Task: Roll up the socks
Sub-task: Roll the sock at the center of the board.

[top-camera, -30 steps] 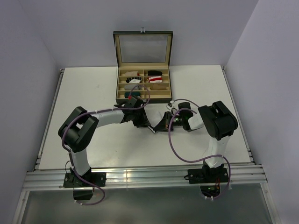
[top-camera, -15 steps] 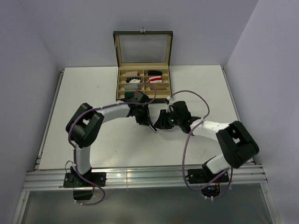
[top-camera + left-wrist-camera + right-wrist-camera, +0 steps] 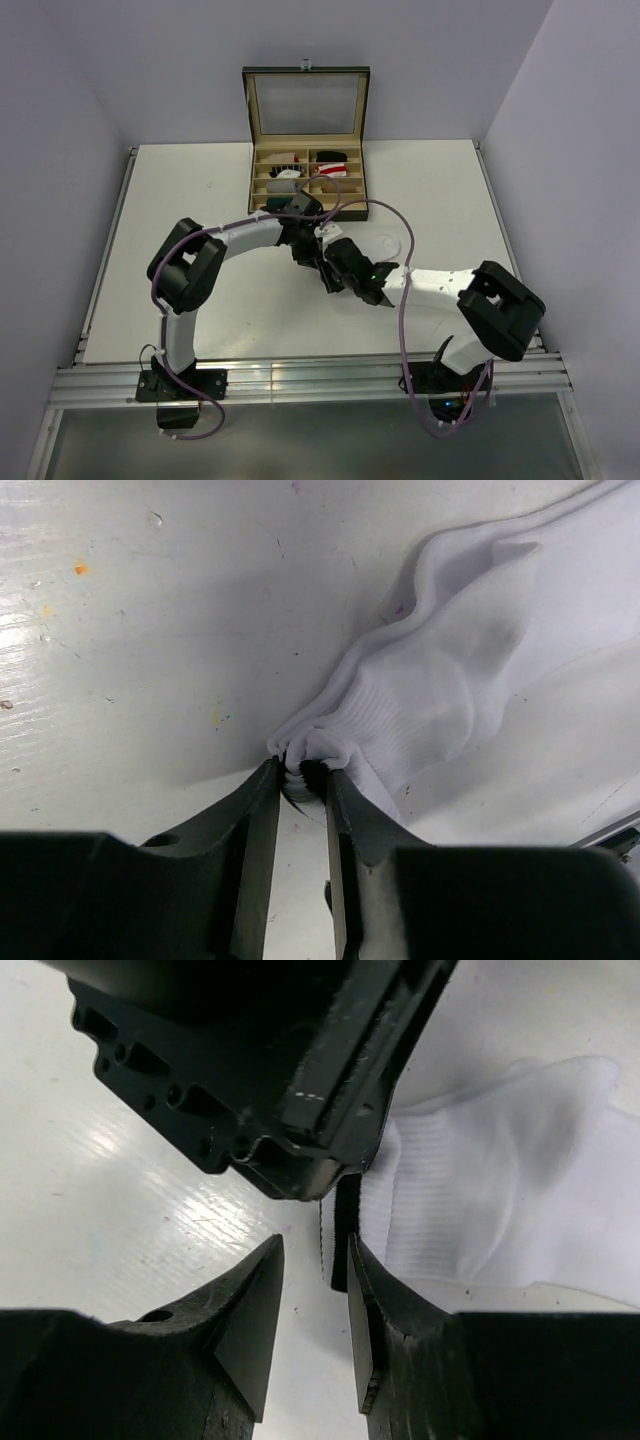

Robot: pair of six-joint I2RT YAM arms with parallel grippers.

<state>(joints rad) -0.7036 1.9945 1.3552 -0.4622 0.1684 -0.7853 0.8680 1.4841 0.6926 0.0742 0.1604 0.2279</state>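
A white sock (image 3: 440,690) with dark cuff stripes lies flat on the white table (image 3: 200,200); in the top view the sock (image 3: 386,245) is just right of both grippers. My left gripper (image 3: 303,765) is shut on the sock's bunched cuff, low over the table. My right gripper (image 3: 313,1260) stands open right beside it, fingers (image 3: 255,1305) on either side of the dark cuff edge (image 3: 345,1230) without closing on it. The left gripper's black body (image 3: 260,1060) fills the top of the right wrist view. A red-and-white sock (image 3: 332,171) and a tan sock (image 3: 337,186) lie in the box.
An open compartment box (image 3: 306,205) with a raised glass lid (image 3: 306,105) stands at the back centre, close behind the grippers, holding small rolled bundles. Both arms meet mid-table. Grey walls enclose the table on three sides.
My right gripper has opened, and it has turned and risen slightly beside the left gripper. The left gripper keeps its hold on the cuff and has shifted only slightly.
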